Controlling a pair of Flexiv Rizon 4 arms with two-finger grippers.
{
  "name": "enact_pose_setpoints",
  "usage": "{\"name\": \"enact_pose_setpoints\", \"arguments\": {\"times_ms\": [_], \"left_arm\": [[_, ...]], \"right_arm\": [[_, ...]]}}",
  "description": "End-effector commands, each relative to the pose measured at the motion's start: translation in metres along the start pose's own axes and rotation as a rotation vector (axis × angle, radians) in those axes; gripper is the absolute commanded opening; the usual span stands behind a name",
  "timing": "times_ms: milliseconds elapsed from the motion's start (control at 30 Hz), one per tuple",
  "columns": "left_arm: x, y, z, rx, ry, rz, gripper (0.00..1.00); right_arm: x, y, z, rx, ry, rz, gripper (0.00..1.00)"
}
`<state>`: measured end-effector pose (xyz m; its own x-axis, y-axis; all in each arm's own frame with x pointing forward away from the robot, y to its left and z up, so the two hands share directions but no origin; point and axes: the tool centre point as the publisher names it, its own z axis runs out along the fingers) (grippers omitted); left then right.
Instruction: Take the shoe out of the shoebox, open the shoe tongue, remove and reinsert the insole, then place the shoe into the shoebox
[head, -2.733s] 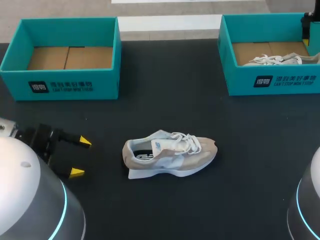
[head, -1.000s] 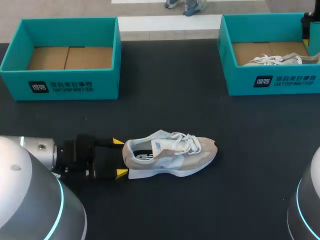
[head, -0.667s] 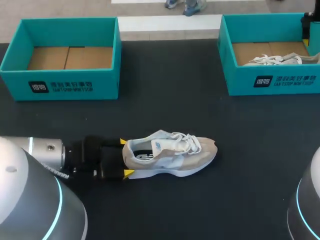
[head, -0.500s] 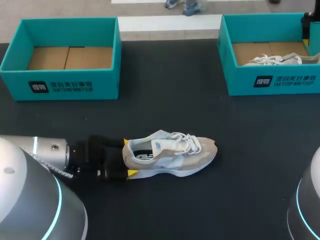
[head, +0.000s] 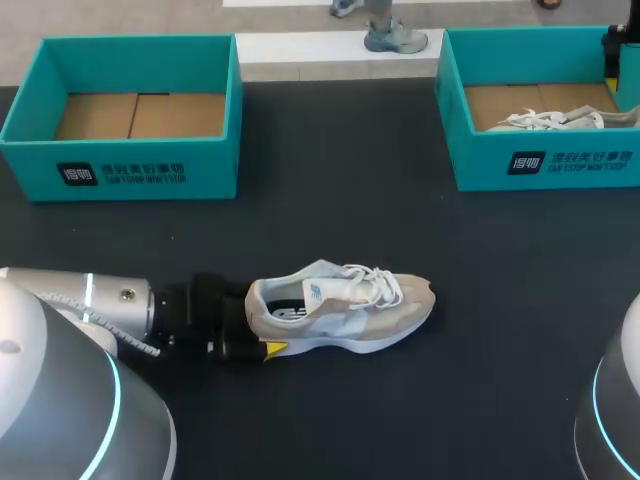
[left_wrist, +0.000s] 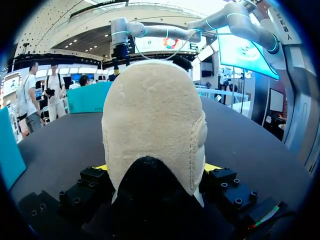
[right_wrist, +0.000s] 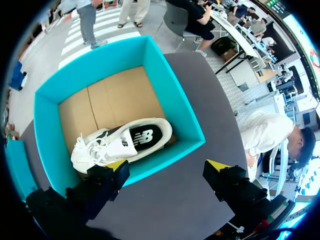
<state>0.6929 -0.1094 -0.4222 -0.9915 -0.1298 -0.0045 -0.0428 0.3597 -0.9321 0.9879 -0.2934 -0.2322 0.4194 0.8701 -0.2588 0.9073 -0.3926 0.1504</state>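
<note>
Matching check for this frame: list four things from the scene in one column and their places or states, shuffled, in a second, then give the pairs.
1. beige suede sneaker
2. white lace-up sneaker
3. left teal cardboard shoebox
4. right gripper

A. open, above the right teal shoebox
B. on the black table, heel at the left gripper
C. bare brown floor, no shoe inside
D. lying inside the right teal shoebox

Pairs: 1-B, 2-D, 3-C, 4-A.

Two shoeboxes (head: 130, 172) (head: 560, 165) and two shoes (head: 345, 310) (head: 545, 120).
</note>
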Motion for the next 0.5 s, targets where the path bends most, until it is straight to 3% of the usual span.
{"name": "enact_pose_setpoints", "arguments": {"times_ms": [33, 500], "left_arm": [[-0.0024, 0.002, 0.0044, 0.002, 0.002, -0.002, 0.0], [-0.001, -0.0002, -0.0024, 0.001, 0.008, -0.006, 0.0]], "right_arm": [[0.0, 0.0003, 0.0002, 0.001, 0.001, 0.001, 1.0], [0.0, 0.0003, 0.0002, 0.001, 0.001, 0.001, 1.0]]}}
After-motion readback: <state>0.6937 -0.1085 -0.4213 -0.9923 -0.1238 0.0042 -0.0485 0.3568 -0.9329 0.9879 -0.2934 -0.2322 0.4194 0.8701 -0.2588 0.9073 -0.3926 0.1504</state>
